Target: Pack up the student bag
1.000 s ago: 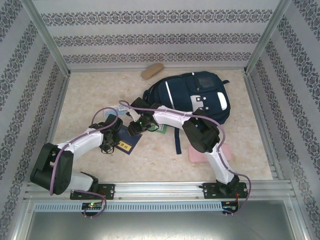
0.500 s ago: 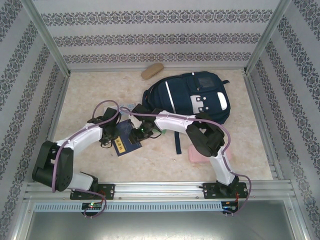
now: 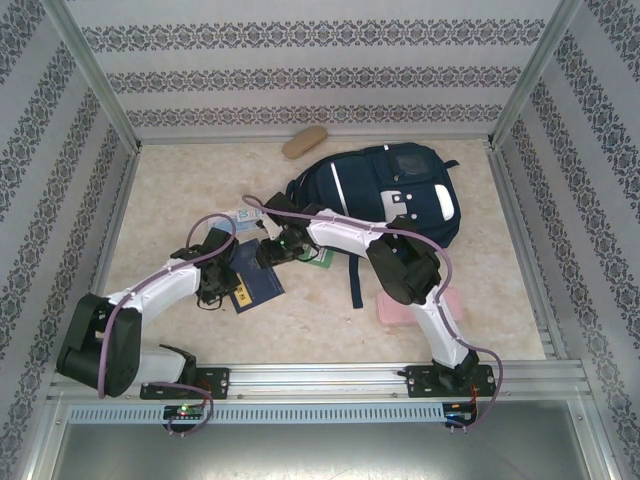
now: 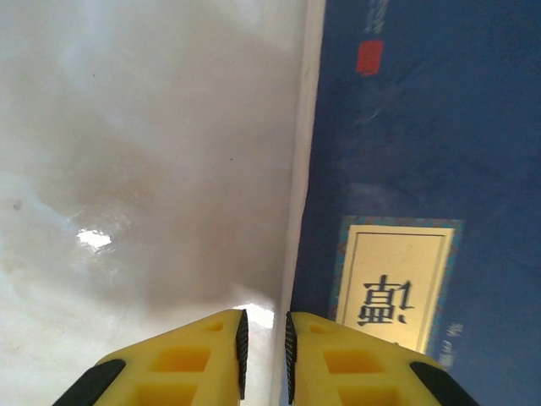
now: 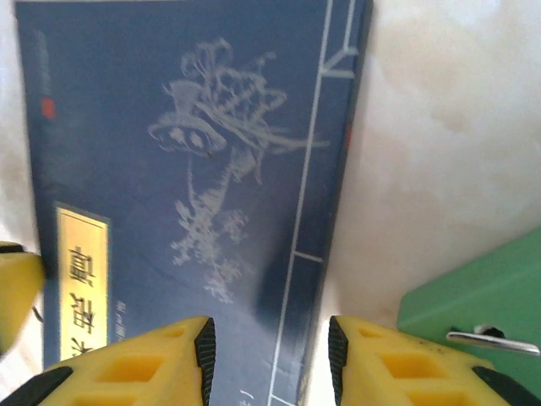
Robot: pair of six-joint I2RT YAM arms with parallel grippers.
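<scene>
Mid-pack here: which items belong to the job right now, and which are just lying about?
In the job: student bag; blue book, likely going in next.
Lying about, for now: green item; pink case; tan case by the back wall.

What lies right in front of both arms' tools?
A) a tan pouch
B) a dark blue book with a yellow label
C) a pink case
B: the dark blue book sits just ahead of the left tool and the right tool in both wrist views.
</scene>
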